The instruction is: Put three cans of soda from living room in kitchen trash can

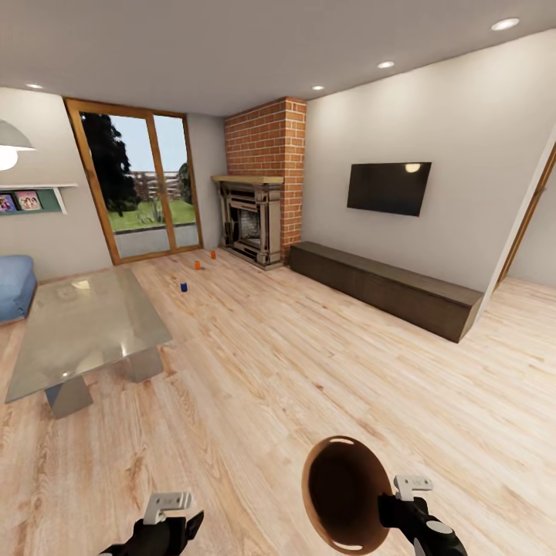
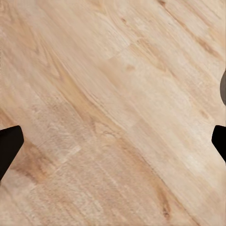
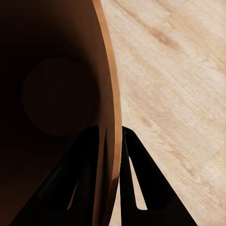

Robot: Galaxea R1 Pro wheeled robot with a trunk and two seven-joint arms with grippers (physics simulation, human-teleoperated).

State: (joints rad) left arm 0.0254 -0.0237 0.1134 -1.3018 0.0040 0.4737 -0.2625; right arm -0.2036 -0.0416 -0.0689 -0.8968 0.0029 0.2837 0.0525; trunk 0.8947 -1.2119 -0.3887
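Bin rim: my right hand [image 3: 113, 141] pinches the tash can [image 1: 340, 494] wall, carried as a mobile receptacle | left hand [image 2: 113, 141] spread, free to pick | three soda cans [image 1: 197, 265] on floor [image 1: 293, 363] near fireplace [image 1: 251, 220], well ahead.

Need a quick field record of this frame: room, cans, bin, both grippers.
room: living room, plank floor, brick fireplace, wall TV
cans: blue can and two orange cans, upright on the floor near the glass doors, beyond the glass table
bin: brown bin, held up, its wall pinched near the rim
right gripper: shut on the bin wall
left gripper: open, empty, over the floor
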